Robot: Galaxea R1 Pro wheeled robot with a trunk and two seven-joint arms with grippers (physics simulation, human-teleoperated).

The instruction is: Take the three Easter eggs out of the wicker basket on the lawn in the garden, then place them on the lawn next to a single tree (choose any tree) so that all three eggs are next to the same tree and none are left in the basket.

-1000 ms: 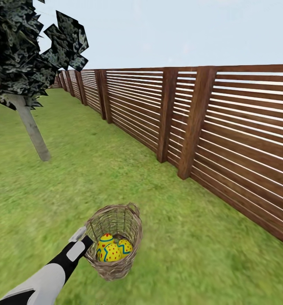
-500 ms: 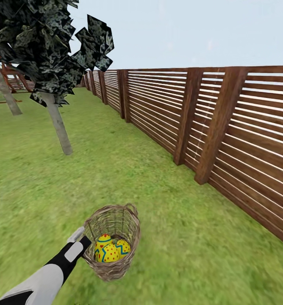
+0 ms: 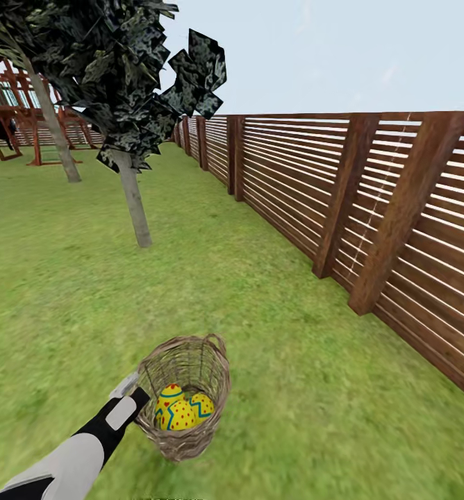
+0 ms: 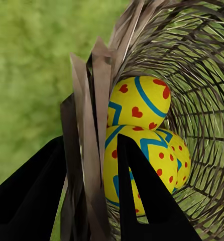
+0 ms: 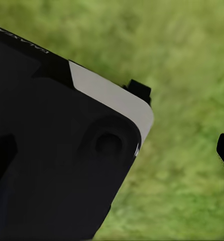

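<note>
Head view has the left gripper (image 3: 136, 394) at the near rim of the wicker basket (image 3: 187, 396), which hangs tilted off the end of the outstretched arm above the lawn (image 3: 65, 292); the tilt looks like the natural result of being carried by one side of the rim, the weight of the eggs pulling the far side down; the three Easter eggs (image 3: 180, 408) lie heaped in the lowest part of the basket, touching one another, none yet out; the left wrist view shows why the hold works, with one dark finger outside the woven wall and the other inside it, the rim strands pinched between them, and the eggs (image 4: 139, 150) just beyond the inner finger; carrying the whole basket seems a way to bring all three eggs to one spot in a single trip rather than one by one; the tree (image 3: 131, 201), pale-trunked with dark angular foliage, stands ahead on the grass, well apart from the basket, with the slatted wooden fence (image 3: 371, 229) running along the right and a reddish play structure (image 3: 23, 125) far off at the left; the right wrist view looks down on grass past a dark robot part, and whether the right gripper's fingers are spread or pressed together I cannot tell.
</note>
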